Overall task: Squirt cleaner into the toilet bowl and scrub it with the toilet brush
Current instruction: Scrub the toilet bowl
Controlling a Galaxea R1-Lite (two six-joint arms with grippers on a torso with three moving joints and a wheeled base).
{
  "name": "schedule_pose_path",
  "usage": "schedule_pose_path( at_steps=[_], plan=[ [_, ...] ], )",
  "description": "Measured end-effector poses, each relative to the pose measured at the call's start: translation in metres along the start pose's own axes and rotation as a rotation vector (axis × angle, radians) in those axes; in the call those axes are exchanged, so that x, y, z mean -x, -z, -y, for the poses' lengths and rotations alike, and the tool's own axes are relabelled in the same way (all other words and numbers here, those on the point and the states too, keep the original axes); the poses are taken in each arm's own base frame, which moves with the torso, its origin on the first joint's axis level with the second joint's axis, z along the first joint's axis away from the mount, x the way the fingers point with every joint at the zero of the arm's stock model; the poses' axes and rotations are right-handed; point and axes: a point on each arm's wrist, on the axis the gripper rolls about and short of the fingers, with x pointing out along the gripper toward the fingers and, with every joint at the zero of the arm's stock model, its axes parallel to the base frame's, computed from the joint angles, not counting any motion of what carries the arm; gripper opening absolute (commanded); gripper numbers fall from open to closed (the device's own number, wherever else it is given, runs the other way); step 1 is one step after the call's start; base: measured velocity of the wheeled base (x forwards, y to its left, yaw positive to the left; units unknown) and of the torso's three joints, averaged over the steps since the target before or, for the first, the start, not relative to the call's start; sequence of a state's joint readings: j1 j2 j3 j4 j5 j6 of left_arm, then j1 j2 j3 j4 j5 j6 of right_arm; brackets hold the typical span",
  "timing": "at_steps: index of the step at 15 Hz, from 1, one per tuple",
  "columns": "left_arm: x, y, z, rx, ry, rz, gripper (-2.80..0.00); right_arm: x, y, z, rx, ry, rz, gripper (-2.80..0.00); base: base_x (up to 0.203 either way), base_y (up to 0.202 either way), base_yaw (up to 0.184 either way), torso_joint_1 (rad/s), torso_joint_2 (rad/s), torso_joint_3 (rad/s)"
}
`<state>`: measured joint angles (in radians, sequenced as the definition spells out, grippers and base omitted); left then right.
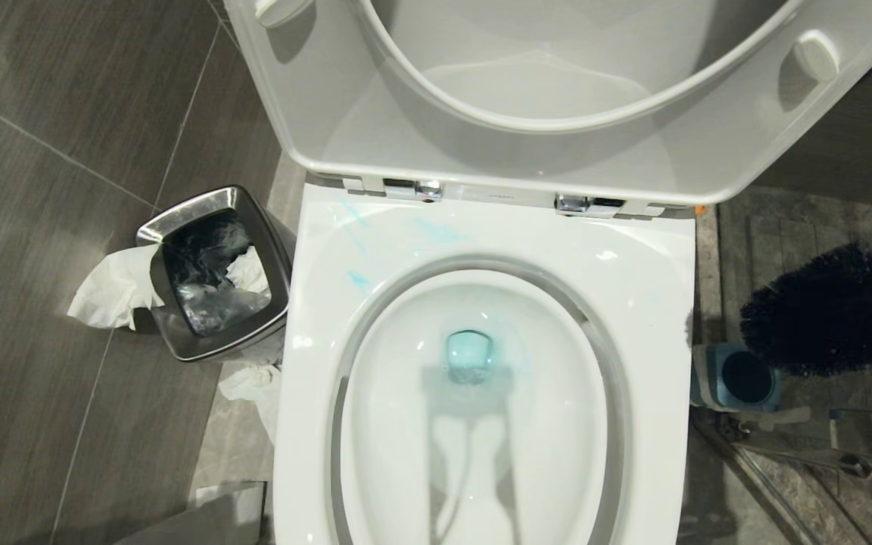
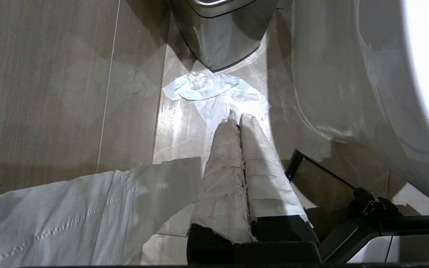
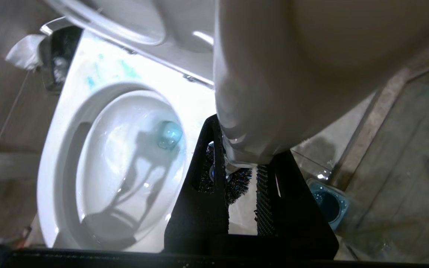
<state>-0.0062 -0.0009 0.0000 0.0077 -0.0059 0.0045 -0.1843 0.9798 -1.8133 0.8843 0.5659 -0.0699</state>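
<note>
My right claw (image 3: 242, 175) is clamped on the toilet brush (image 1: 829, 310), beside the toilet bowl (image 1: 655, 303); left claw (image 2: 240, 121) together.

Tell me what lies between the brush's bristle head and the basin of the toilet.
In the head view, the toilet's flat white rim and a strip of floor lie between the toilet brush and the basin. The empty blue holder stands just below the bristles.

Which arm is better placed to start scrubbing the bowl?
Right. The right gripper already grips the toilet brush, beside the toilet bowl. The left gripper hangs shut, low beside the waste bin.
</note>
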Motion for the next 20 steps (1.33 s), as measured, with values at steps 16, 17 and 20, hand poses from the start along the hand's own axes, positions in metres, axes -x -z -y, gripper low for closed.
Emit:
schedule_pose_path(
  at_steps=[16,17,20],
  plan=[
    [0.000,0.000,0.000,0.000,0.000,0.000,-2.80,-0.015,-0.015,0.006,0.088,-0.182,0.014,-2.80,0.000,0.000,0.000,0.000,0.00,0.000],
    [0.000,0.000,0.000,-0.001,0.000,0.000,-2.80,-0.017,-0.015,0.008,0.075,-0.205,0.010,-2.80,0.000,0.000,0.000,0.000,0.00,0.000],
    [0.000,0.000,0.000,-0.002,0.000,0.000,-2.80,-0.026,-0.015,0.012,0.055,-0.270,-0.004,-2.80,0.000,0.000,0.000,0.000,0.00,0.000]
  ],
)
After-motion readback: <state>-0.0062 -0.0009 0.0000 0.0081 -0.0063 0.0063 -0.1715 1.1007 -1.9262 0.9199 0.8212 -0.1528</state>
